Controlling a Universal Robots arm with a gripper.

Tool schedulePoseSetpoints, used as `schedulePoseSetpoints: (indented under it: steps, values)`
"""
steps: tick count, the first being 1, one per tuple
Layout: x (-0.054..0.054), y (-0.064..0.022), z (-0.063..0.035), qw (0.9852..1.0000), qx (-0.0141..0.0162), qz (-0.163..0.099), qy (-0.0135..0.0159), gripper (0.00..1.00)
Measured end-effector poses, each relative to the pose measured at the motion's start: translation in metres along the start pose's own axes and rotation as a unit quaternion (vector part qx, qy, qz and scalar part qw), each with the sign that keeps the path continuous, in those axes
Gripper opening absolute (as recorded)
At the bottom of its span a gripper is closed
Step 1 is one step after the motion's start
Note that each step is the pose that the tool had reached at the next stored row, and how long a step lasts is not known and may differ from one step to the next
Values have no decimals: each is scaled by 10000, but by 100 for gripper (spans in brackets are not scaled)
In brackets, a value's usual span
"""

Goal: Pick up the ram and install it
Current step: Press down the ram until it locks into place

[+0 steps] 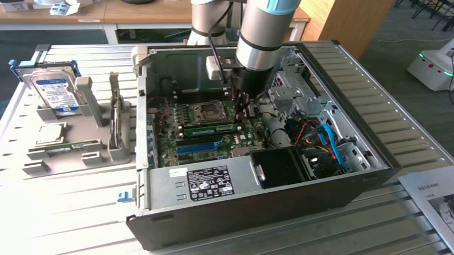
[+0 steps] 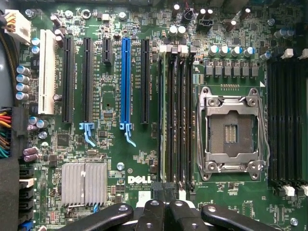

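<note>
Ram (image 1: 210, 129) seated flat in a memory slot of the motherboard (image 1: 186, 139) beside the CPU socket (image 2: 232, 131), gripper (image 2: 163, 209) just above, fingers (image 2: 150, 217) closed, holding nothing.

An open computer case (image 1: 284, 186) lies on its side on a slatted metal workbench (image 1: 71, 212), its green motherboard (image 1: 184, 133) exposed. At nine o'clock from the case, a grey holder (image 1: 85, 106) keeps a blue-labelled hard drive (image 1: 55, 90) upright. Seen from above, the board carries an empty processor socket (image 2: 231, 132), a blue expansion slot (image 2: 125, 82) and a ribbed silver heatsink (image 2: 84, 184).
</note>
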State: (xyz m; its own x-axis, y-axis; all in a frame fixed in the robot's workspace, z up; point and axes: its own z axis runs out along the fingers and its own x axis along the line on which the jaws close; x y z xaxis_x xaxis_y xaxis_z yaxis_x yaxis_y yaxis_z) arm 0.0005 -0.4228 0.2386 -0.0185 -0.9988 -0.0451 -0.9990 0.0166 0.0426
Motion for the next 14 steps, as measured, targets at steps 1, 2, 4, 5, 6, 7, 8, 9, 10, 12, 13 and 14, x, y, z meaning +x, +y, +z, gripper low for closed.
schedulePoseSetpoints:
  steps: [1, 2, 4, 5, 6, 7, 8, 9, 10, 12, 13, 14]
  values:
    - [0, 0, 0, 10000, 0, 0, 0, 10]
    - [0, 0, 0, 10000, 0, 1, 1, 10]
    - [0, 0, 0, 10000, 0, 0, 1, 10]
    - [0, 0, 5, 10000, 0, 0, 0, 10]
    - [1, 0, 11, 10000, 0, 0, 0, 10]
    - [1, -1, 18, 10000, 0, 0, 0, 10]
    - [1, -1, 24, 10000, 0, 0, 0, 10]
    - [2, -1, 31, 10000, 0, 0, 0, 10]
    - [2, -1, 37, 10000, 0, 0, 1, 10]
    - [2, -2, 42, 10000, 0, 0, 1, 10]
    - [2, -2, 42, 10000, 0, 0, 1, 10]
    - [2, -2, 42, 10000, 0, 0, 2, 10]
